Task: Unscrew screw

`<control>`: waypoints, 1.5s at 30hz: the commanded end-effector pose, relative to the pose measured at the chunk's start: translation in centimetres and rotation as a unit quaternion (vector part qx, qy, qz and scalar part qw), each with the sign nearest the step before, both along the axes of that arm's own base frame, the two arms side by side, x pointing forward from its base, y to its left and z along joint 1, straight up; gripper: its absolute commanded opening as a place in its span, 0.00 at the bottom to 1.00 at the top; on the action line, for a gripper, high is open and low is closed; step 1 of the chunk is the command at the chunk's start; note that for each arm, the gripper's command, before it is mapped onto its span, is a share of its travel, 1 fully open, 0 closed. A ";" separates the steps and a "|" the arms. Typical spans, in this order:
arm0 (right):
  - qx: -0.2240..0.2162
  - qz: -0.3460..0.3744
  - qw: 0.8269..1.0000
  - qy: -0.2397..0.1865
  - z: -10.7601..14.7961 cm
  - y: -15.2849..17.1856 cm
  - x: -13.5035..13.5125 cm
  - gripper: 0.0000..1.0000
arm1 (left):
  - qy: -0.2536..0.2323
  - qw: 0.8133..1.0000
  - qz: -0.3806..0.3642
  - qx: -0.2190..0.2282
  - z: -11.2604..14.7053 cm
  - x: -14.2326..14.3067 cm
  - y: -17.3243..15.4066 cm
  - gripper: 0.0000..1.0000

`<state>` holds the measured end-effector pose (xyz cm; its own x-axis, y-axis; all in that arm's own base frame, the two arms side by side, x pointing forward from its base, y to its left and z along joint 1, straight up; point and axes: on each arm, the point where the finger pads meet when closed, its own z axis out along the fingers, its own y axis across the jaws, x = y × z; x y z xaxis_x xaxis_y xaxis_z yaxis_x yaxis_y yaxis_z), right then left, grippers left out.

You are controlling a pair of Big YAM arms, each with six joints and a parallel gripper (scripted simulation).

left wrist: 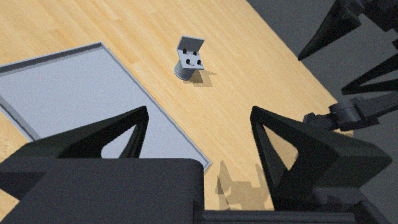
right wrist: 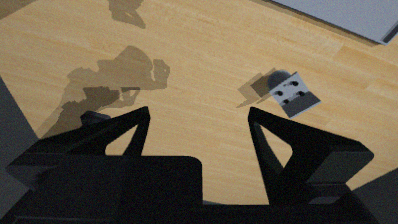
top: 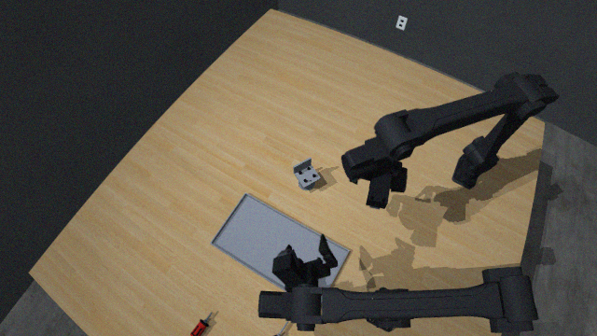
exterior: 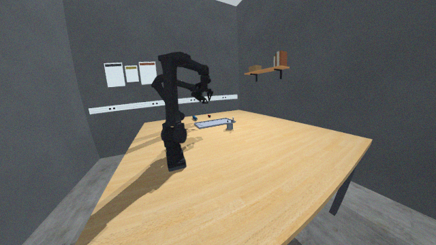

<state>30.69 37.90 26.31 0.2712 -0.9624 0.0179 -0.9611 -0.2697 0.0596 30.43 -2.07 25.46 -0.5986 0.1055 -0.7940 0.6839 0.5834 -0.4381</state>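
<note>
When viewed from overhead, find at the lower left a red-handled tool with a thin metal shaft [top: 201, 327] [exterior: 209, 116], partly cut by the frame edge. Next, note a shallow grey rectangular tray [top: 247, 224] [exterior: 212, 123] [left wrist: 75, 90] [right wrist: 350, 15], with the left gripper [top: 305, 243] [exterior: 204, 101] [left wrist: 199, 111] above. Record left fingers as spread to almost full width, gripping nothing.

At the bottom edge, see another thin metal shaft [top: 283, 329], handle out of view. From the exterior view only, add a small blue object [exterior: 194, 118] beyond the tray; cannot confirm as the electric screwdriver.

Near the tray, find the grey cylindrical joint module [top: 306, 188] [exterior: 229, 126] [left wrist: 184, 72] [right wrist: 278, 77] standing upright, topped by a light-grey angled metal bracket [top: 307, 176] [exterior: 229, 122] [left wrist: 190, 60] [right wrist: 292, 90]. Count four dark spots on the bracket in both wrist views; cannot tell screw heights there. In the exterior view, see a small dark projection above the bracket.

Farther right, note the right gripper [top: 376, 201] [exterior: 210, 95] [left wrist: 320, 75] [right wrist: 199, 112] clear of the module, likewise opened nearly fully and holding nothing.
</note>
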 end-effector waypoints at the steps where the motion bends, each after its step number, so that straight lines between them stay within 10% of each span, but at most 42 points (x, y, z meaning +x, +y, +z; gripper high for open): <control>1: 0.005 0.000 1.000 -0.004 0.5 0.0 0.0 1.00 | -0.004 1.000 0.000 0.001 0.3 0.1 0.0 1.00; 17: 0.005 0.000 1.000 -0.004 0.5 0.0 0.0 1.00 | -0.004 1.000 0.000 0.001 0.3 0.1 0.0 1.00; 18: 0.015 0.000 1.000 -0.012 1.4 0.5 0.4 1.00 | -0.015 1.000 0.000 0.007 1.2 0.6 0.3 0.82; 34: 0.015 0.000 1.000 -0.012 1.4 0.5 0.4 1.00 | -0.015 1.000 0.000 0.007 1.2 0.6 0.3 0.82; 35: 0.015 0.000 1.000 -0.012 1.4 0.5 0.4 1.00 | -0.015 1.000 0.000 0.007 1.2 0.6 0.3 0.65; 45: 0.015 0.000 1.000 -0.012 1.4 0.5 0.4 1.00 | -0.015 1.000 0.000 0.007 1.2 0.6 0.3 0.65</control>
